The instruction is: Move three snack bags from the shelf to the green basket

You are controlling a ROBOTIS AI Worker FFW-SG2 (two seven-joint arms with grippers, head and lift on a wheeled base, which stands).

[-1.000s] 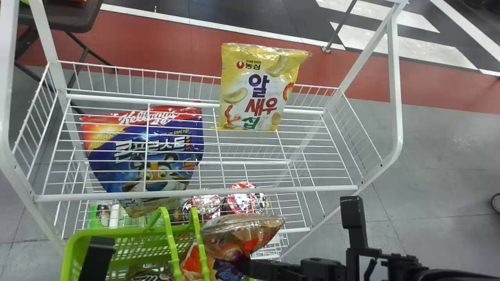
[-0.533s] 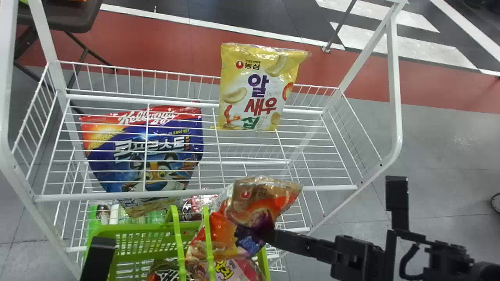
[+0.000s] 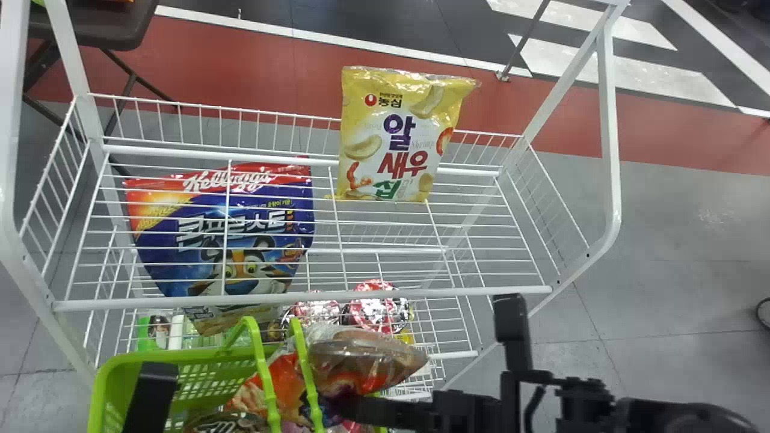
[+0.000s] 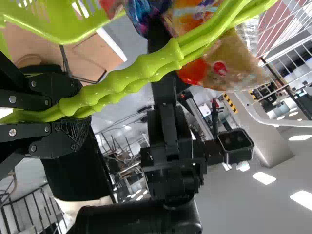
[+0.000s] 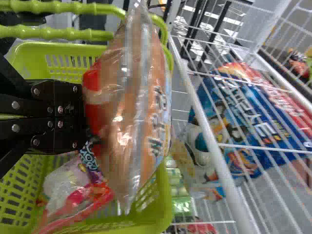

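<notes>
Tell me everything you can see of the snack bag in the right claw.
The snack bag is printed orange, red and brown on glossy, crinkled film that looks like plastic, with a flat sealed edge. It bulges as if full and tilts at the mouth of the green basket, by its handles. The right claw pinches it.

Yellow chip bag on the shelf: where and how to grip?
I'd pinch the yellow chip bag by its upper right edge, coming in from the robot's right, fingers front and back. It stands upright with its broad face forward, and that edge rises above the back fence.
</notes>
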